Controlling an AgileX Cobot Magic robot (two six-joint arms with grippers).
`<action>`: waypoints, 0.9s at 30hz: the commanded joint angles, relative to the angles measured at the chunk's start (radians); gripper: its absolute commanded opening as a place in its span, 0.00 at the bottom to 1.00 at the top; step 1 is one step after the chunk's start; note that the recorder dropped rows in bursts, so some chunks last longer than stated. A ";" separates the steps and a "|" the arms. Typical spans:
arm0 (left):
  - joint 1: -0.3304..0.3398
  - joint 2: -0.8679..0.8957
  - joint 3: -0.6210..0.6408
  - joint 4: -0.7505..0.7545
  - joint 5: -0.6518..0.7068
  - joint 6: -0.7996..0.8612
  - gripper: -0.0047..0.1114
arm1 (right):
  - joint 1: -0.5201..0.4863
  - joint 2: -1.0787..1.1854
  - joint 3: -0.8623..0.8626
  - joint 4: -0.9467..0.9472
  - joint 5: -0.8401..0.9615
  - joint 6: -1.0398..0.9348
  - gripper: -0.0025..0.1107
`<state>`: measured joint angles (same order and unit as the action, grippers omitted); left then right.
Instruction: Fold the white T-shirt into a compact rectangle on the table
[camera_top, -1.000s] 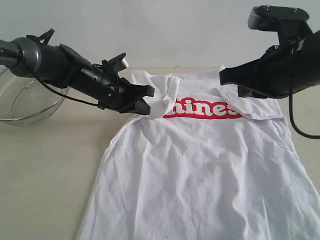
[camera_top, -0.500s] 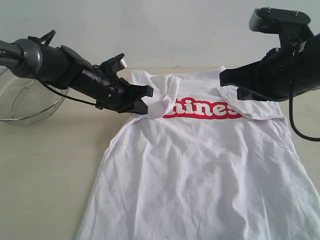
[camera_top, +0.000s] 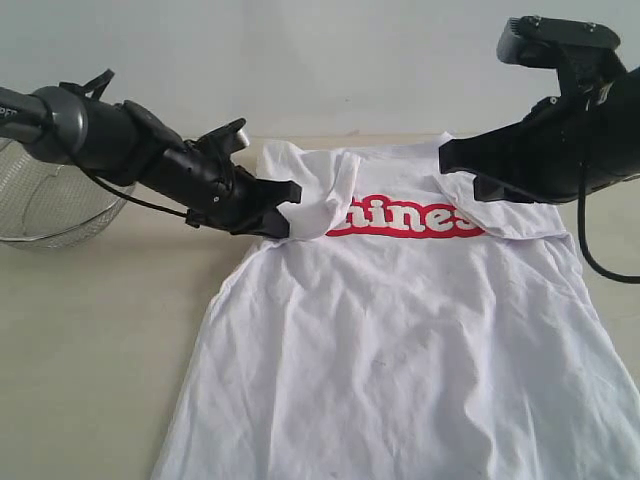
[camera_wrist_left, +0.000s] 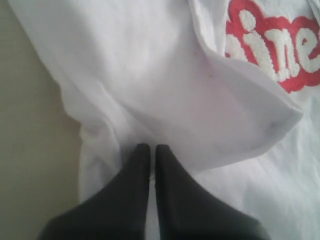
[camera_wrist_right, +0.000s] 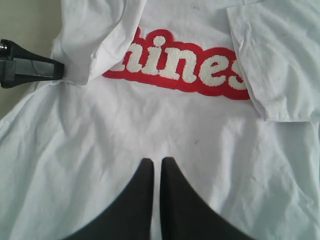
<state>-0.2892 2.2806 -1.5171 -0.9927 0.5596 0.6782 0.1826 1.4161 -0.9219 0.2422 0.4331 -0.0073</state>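
The T-shirt (camera_top: 400, 340) lies spread on the worktop (camera_top: 100, 330), collar at the far side and hem nearest the exterior camera. Its 2 sleeves are folded inward onto the chest. The left hand (camera_top: 285, 210) is beside the left sleeve (camera_top: 315, 200); the right hand (camera_top: 455, 170) is over the right sleeve (camera_top: 500, 205). A bowl (camera_top: 50, 200) stands far left, apart from the T-shirt.

The white T-shirt (camera_top: 400, 340) is plain white throughout, with no pattern except a red band (camera_top: 405, 217) across the chest, which carries white lettering with a scalloped red outline. The bench (camera_top: 90, 330) is a uniform pale beige with a matte finish, and the wall (camera_top: 330, 60) behind it is off-white. The left end effector (camera_top: 287, 210) and the right end effector (camera_top: 462, 170) are both black, and the wire-mesh bowl (camera_top: 50, 205) is silver-grey with a fine grid pattern.
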 joint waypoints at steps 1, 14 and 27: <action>0.012 -0.001 -0.005 0.082 -0.022 -0.063 0.08 | 0.000 -0.009 0.003 -0.002 0.002 -0.009 0.02; 0.026 -0.001 -0.005 0.100 -0.033 -0.090 0.08 | 0.000 -0.009 0.003 -0.002 0.000 -0.009 0.02; 0.085 -0.022 -0.005 0.169 0.024 -0.193 0.08 | 0.000 -0.009 0.003 0.005 -0.006 -0.009 0.02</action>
<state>-0.2122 2.2806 -1.5171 -0.8219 0.5530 0.4970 0.1826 1.4161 -0.9219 0.2457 0.4331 -0.0100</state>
